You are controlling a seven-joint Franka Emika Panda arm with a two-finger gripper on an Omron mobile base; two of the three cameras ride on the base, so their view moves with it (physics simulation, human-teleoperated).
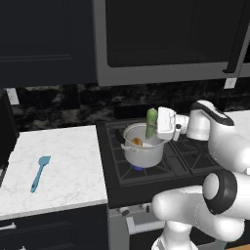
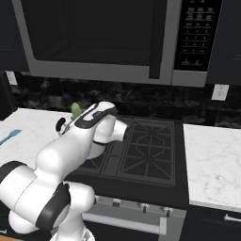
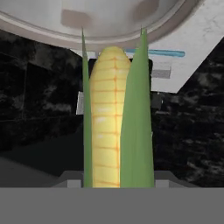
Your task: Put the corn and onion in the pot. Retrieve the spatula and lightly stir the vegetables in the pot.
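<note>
My gripper (image 1: 156, 128) is shut on the corn (image 1: 152, 121), a yellow-green cob in green husk that it holds upright over the right side of the steel pot (image 1: 142, 152). The cob's lower end reaches about rim level. The golden-brown onion (image 1: 137, 142) lies inside the pot. In the hand view the corn (image 3: 111, 122) rises from between my gripper (image 3: 117, 181), with the pot's rim (image 3: 87, 27) beyond it. The light-blue spatula (image 1: 40, 173) lies flat on the left counter; the spatula (image 3: 162, 53) also shows past the pot. The corn's tip (image 2: 75, 109) peeks above my arm.
The pot stands on the front left burner of a black stove (image 1: 190, 156), with a small blue flame (image 1: 137, 168) under it. A microwave (image 1: 166, 39) hangs above. White marble counters (image 1: 68, 161) flank the stove, and the right counter (image 2: 212, 160) is bare.
</note>
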